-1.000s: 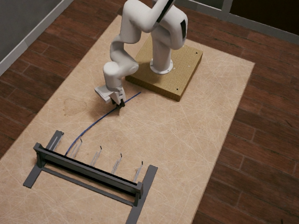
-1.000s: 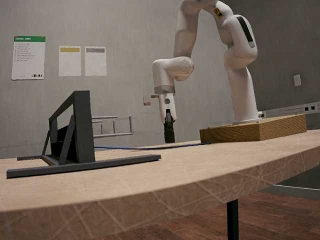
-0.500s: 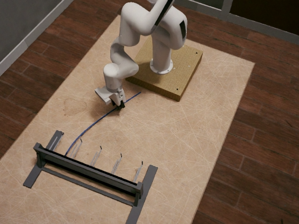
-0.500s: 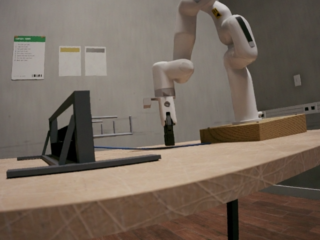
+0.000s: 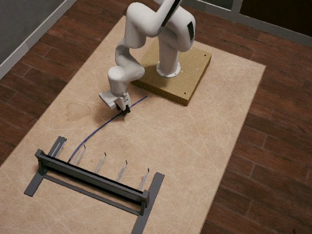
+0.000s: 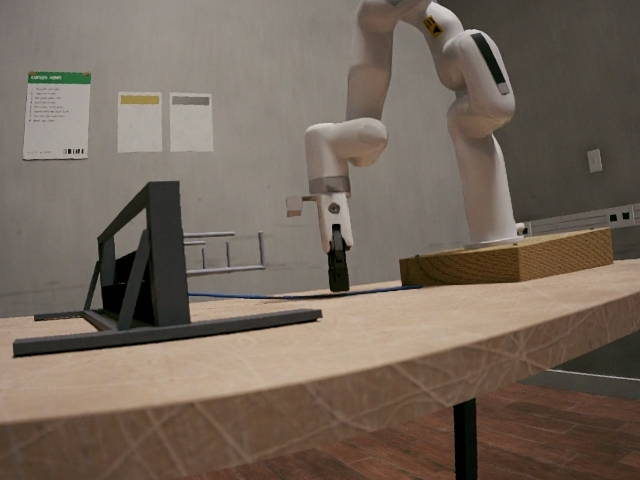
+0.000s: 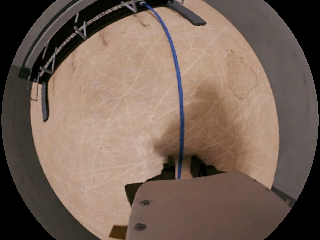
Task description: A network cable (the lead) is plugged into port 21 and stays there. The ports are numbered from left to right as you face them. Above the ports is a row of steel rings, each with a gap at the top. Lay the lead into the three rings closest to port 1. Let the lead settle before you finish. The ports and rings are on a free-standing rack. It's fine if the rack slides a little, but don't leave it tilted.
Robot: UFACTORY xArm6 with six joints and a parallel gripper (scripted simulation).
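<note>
The blue lead (image 5: 95, 131) (image 6: 258, 296) (image 7: 176, 80) lies flat on the table. It runs from the left end of the dark grey rack (image 5: 87, 176) (image 6: 165, 248) (image 7: 60, 54) in a curve towards the arm's wooden base. My gripper (image 5: 125, 111) (image 6: 338, 286) (image 7: 181, 164) is down at the table with its fingers partly open, one on each side of the lead, about two thirds of the way along it from the rack. The steel rings (image 5: 121, 172) (image 6: 227, 253) stick out from the rack and hold no lead.
The arm stands on a wooden block (image 5: 186, 75) (image 6: 516, 258) at the far side of the table. The rack stands upright on two long flat feet (image 5: 148, 201) near the table's front edge.
</note>
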